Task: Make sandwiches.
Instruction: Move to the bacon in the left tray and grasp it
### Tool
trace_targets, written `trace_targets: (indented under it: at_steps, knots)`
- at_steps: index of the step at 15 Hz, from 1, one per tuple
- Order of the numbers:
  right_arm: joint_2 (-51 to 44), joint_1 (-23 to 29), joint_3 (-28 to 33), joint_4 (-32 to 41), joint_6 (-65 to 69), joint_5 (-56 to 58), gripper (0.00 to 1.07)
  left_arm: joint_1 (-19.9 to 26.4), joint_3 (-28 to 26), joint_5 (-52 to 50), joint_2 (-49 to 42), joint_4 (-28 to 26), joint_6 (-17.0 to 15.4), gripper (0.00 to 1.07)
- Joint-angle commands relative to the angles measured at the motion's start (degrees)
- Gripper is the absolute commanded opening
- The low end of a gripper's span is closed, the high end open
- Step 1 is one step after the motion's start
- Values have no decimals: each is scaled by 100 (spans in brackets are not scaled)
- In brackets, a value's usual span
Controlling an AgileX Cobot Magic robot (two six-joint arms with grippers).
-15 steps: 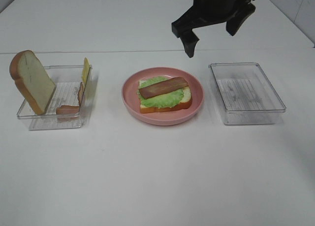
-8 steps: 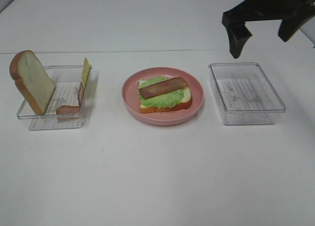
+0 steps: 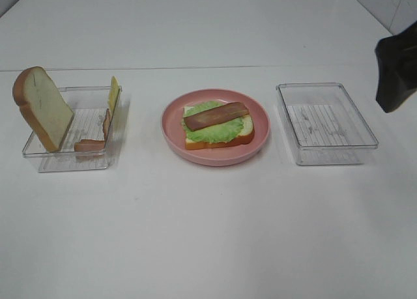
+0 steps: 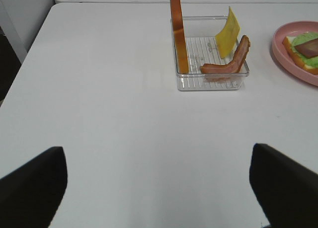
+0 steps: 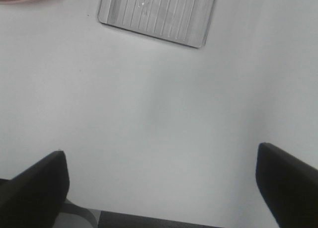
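Smooth plastics lying on a matt white table (image 3: 195,234)
Toward the table's left and right edges, the left tray (image 3: 65,162) and right tray (image 3: 332,154) are looking like clear, glossy hard plastic with ribbed floors. The pink plate (image 3: 171,131) at the middle is giving off a satin plastic sheen. The sandwich (image 3: 218,124) on it is looking like moulded toy plastic: ruffled matt lettuce (image 3: 212,135), smooth brown bacon (image 3: 216,114). The bread slice (image 3: 44,109) is looking foam-like and matt, the cheese (image 3: 113,94) thin and smooth. Left gripper (image 4: 159,188) and right gripper (image 5: 161,188) are showing matt black.
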Motion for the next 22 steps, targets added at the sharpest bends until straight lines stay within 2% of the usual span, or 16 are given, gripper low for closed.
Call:
trace_targets:
  at_steps: [1, 7, 12, 15, 17, 18, 22]
  knots:
    - [-1129, -11, 779, 17, 74, 57, 99, 0, 6, -23, -92, -40, 11, 91]
    - [-3163, -11, 1971, 17, 57, 29, 99, 0, 6, -23, -92, -40, 11, 91]
    - [-4503, -11, 2630, -29, 29, 11, 99, 0, 6, -23, -92, -40, 11, 91]
    - [-5426, -11, 3363, -201, -17, 11, 99, 0, 6, -23, -92, -40, 11, 91]
    - [-5798, -97, 3615, -269, -17, 6, 99, 0, 6, -23, -92, -40, 11, 91]
    - [-6142, -378, 3701, -269, -11, -40, 99, 0, 6, -23, -92, -40, 11, 91]
    - [-6841, -779, 3701, -160, 34, -332, 99, 0, 6, -23, -92, -40, 11, 91]
